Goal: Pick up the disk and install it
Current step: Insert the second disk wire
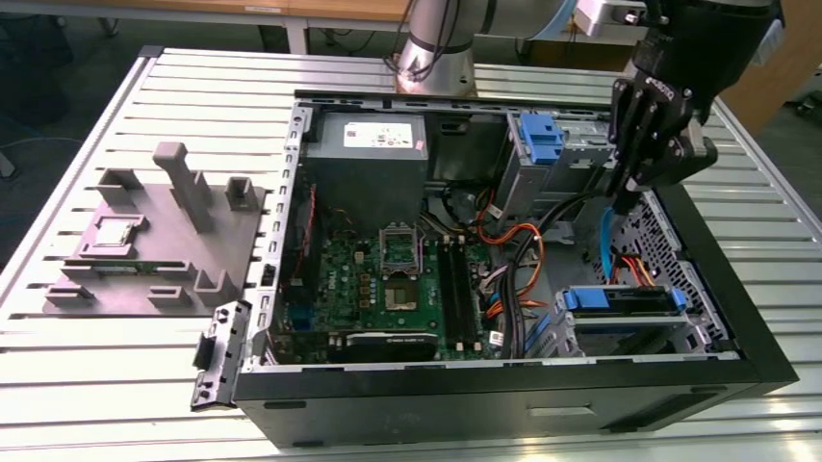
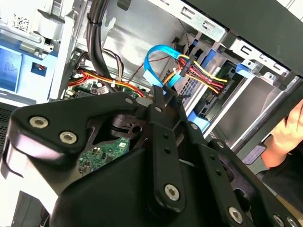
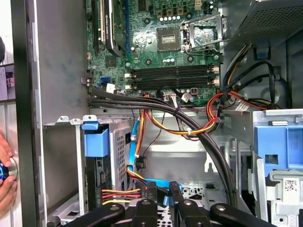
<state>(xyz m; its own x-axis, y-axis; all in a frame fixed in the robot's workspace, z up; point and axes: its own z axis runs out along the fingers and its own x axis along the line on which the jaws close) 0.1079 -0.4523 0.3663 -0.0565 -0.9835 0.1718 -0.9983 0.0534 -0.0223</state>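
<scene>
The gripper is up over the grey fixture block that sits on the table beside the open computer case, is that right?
No. The gripper is over the open computer case, at its end on the exterior view's right; the grey fixture block sits on the table beside the case, as the exterior view shows.

A slatted metal bench [image 1: 103, 385] is filling the exterior view; a wooden table [image 1: 192, 8] is standing beyond its far edge, dark floor [image 1: 52, 87] showing alongside.
</scene>
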